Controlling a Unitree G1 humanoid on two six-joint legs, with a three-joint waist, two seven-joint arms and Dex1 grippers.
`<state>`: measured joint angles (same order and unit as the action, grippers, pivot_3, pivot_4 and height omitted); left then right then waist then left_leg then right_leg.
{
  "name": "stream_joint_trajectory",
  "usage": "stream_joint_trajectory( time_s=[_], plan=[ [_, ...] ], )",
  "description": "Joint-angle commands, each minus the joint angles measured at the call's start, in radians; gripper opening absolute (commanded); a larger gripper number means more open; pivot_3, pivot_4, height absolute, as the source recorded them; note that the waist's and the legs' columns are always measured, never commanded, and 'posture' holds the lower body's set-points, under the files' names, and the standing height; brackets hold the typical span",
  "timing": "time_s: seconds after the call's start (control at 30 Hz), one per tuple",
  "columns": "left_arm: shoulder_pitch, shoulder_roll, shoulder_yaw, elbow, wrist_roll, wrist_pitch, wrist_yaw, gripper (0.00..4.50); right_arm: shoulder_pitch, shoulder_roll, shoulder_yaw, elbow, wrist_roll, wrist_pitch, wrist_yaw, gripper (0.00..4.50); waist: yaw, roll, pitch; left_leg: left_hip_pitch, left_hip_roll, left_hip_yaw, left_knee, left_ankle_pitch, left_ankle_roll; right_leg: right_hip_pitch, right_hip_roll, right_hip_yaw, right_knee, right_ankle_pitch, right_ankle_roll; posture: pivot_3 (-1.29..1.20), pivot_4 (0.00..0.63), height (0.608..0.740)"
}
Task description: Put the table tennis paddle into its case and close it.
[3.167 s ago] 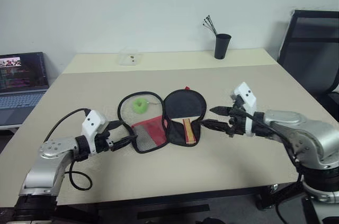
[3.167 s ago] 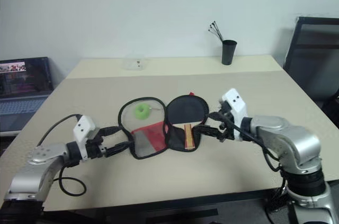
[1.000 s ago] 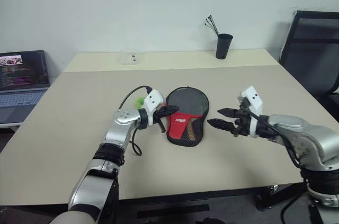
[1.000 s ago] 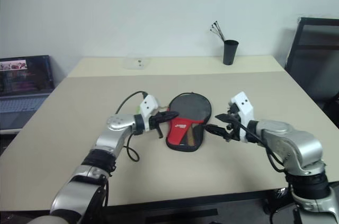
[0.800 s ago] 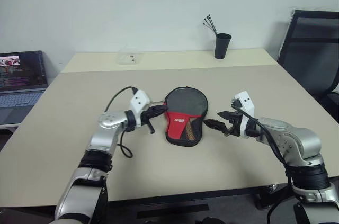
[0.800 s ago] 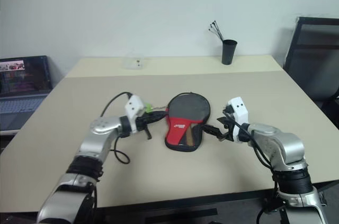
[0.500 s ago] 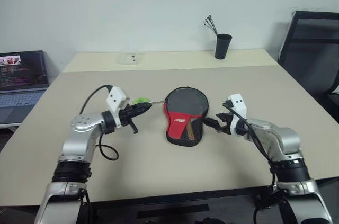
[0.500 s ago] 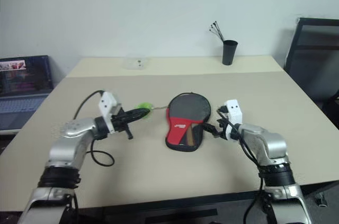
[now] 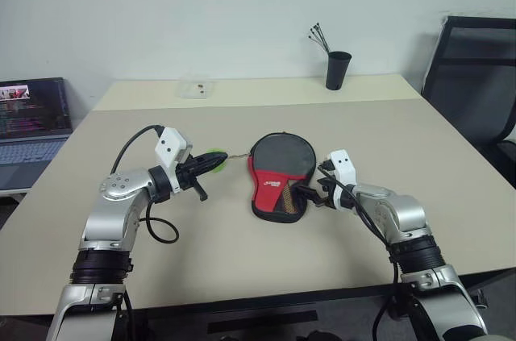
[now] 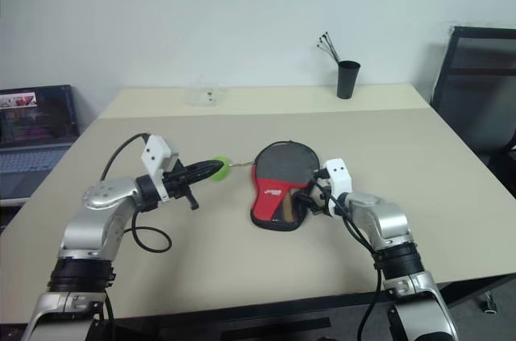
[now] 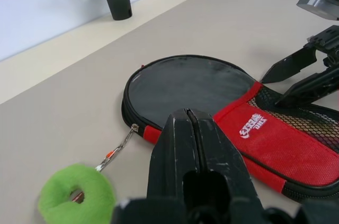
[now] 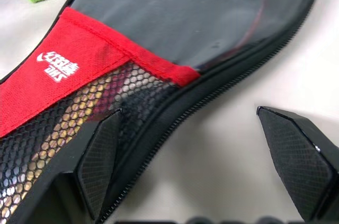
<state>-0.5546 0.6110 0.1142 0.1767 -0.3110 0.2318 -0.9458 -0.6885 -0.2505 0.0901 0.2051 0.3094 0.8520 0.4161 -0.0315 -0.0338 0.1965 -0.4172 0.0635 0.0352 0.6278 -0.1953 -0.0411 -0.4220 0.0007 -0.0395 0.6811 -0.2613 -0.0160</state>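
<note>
The case (image 9: 279, 177) lies folded shut in the middle of the table, black on top with a red panel and mesh pocket below. The table tennis paddle is inside; a light wooden shape (image 12: 87, 102) shows through the mesh. My left gripper (image 9: 219, 163) hovers left of the case, shut with nothing between its fingers (image 11: 194, 128). A small green ring (image 11: 77, 196) lies just beside it, linked to the case's zip by a thin chain. My right gripper (image 12: 196, 155) stands open at the case's right rim, one finger (image 12: 100, 155) over the mesh, the other over bare table.
A black cup (image 9: 337, 69) with thin sticks stands at the table's far edge, and a small clear box (image 9: 196, 88) sits at the far left. An open laptop (image 9: 32, 119) is on a side desk to the left. A black chair (image 9: 476, 75) stands at the right.
The case's open flap has been folded over the paddle. Over the last second my left gripper drew back left from the case, and my right gripper came in to the case's right rim.
</note>
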Motion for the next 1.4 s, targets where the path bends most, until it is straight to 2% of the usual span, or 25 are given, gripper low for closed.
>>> stream_joint_trajectory(
  time_s=[0.03, 0.3, 0.33, 0.4, 0.7, 0.8, 0.83, 1.0, 1.2, 1.4],
  plan=[
    [-0.01, 0.007, 0.011, -0.04, -0.012, -0.008, 0.009, 0.0, -0.026, 0.03, 0.036, 0.014, -0.017, -0.015, 0.022, 4.47, 0.0, 0.0, 0.0, 0.0, 0.0, 0.0, 0.0, 0.0, 0.0, 0.0, 0.0, 0.0, 0.0, 0.0, 0.0, 0.0, 0.15, 0.74],
    [-0.008, 0.008, 0.006, -0.046, -0.006, -0.012, 0.01, 0.0, -0.042, 0.057, 0.076, 0.097, -0.075, -0.033, 0.054, 4.47, -0.003, -0.002, -0.002, 0.002, 0.002, 0.0, 0.0, 0.0, 0.0, 0.0, 0.0, 0.001, 0.001, 0.001, -0.001, 0.0, 0.15, 0.74],
    [-0.006, 0.009, 0.007, -0.048, -0.006, -0.011, 0.011, 0.0, -0.043, 0.06, 0.081, 0.105, -0.081, -0.037, 0.057, 4.3, -0.004, -0.002, -0.002, 0.002, 0.002, 0.0, 0.0, 0.0, 0.0, 0.0, 0.0, 0.001, 0.001, 0.001, -0.001, 0.0, 0.15, 0.74],
    [-0.001, 0.011, 0.007, -0.053, -0.005, -0.011, 0.011, 0.0, -0.045, 0.069, 0.09, 0.121, -0.091, -0.044, 0.062, 3.88, -0.005, -0.003, -0.002, 0.003, 0.002, 0.0, 0.0, 0.0, 0.0, 0.0, 0.0, 0.001, 0.001, 0.001, -0.002, 0.0, 0.15, 0.74],
    [0.033, 0.026, 0.008, -0.075, -0.002, -0.013, 0.011, 0.0, -0.057, 0.13, 0.107, 0.164, -0.121, -0.044, 0.09, 0.98, -0.018, -0.007, -0.007, 0.005, 0.003, 0.001, 0.0, 0.0, 0.0, 0.002, 0.0, 0.002, 0.002, 0.002, -0.003, 0.0, 0.15, 0.74],
    [0.059, 0.037, 0.013, -0.088, -0.012, -0.003, 0.002, 0.0, -0.065, 0.142, 0.092, 0.148, -0.108, -0.025, 0.102, 0.16, -0.023, -0.007, -0.007, 0.006, 0.003, 0.001, -0.001, 0.0, 0.0, 0.002, 0.0, 0.002, 0.002, 0.002, -0.003, 0.0, 0.15, 0.74],
    [0.07, 0.043, 0.015, -0.094, -0.018, 0.004, -0.005, 0.0, -0.069, 0.142, 0.085, 0.137, -0.1, -0.015, 0.108, 0.02, -0.024, -0.007, -0.007, 0.006, 0.003, 0.002, -0.001, 0.0, 0.0, 0.002, 0.001, 0.003, 0.002, 0.002, -0.003, 0.0, 0.15, 0.74],
    [0.125, 0.076, 0.019, -0.13, -0.052, 0.046, -0.061, 0.0, -0.083, 0.122, 0.054, 0.081, -0.057, 0.056, 0.141, 0.02, -0.024, -0.007, -0.007, 0.006, 0.003, 0.003, -0.003, 0.0, 0.0, 0.001, 0.001, 0.003, 0.001, 0.002, -0.004, 0.0, 0.15, 0.74],
    [0.211, 0.143, 0.007, -0.201, -0.101, 0.113, -0.16, 0.0, -0.08, 0.011, 0.036, -0.042, 0.001, 0.185, 0.218, 0.02, -0.012, -0.006, -0.007, 0.001, 0.003, 0.003, -0.004, 0.0, 0.0, -0.002, 0.0, 0.003, -0.001, 0.001, -0.004, 0.0, 0.15, 0.74],
    [0.25, 0.164, -0.008, -0.251, -0.118, 0.145, -0.206, 0.0, -0.035, -0.099, 0.03, -0.147, 0.036, 0.264, 0.26, 0.02, 0.002, -0.006, -0.006, 0.0, 0.001, 0.003, -0.003, 0.0, 0.0, -0.003, -0.001, 0.003, -0.001, 0.001, -0.004, 0.0, 0.15, 0.74]
  ],
)
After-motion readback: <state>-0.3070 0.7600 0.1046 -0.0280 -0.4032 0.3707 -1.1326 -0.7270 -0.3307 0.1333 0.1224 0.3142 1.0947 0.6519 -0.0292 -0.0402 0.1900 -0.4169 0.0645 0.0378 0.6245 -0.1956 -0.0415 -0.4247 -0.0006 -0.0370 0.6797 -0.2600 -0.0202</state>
